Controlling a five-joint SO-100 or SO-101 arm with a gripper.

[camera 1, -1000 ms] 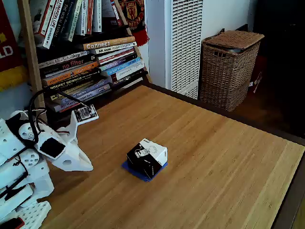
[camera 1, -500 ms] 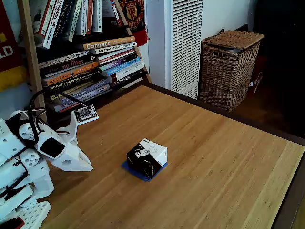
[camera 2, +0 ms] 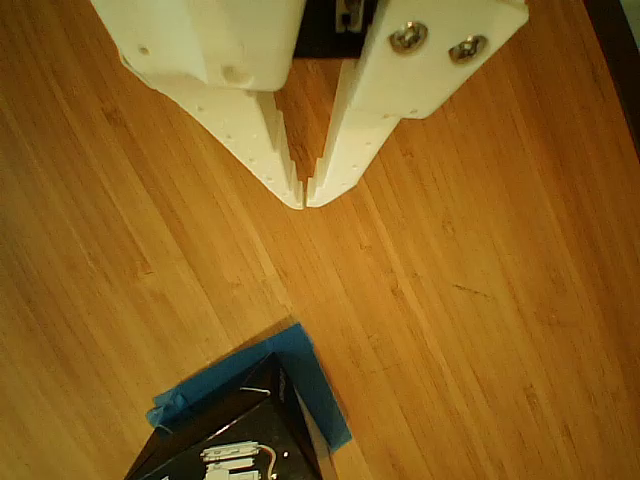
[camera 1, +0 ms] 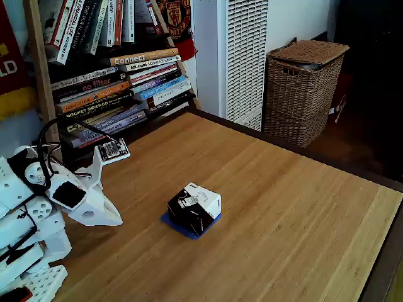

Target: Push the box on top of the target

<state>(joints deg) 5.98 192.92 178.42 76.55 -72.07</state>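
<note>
Box [camera 1: 194,208] on target [camera 2: 305,375], apart from gripper [camera 2: 304,198]; gripper closed, empty.

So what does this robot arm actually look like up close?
The arm is chunky white plastic with black motor blocks and a black cable looping over it. A small black-and-white printed tag sits on it. The gripper has two pointed white fingers, one fixed with silver screws.

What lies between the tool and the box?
Only bare wood tabletop separates the shut tool from the box and its blue tape, clearest in the other view.
</note>
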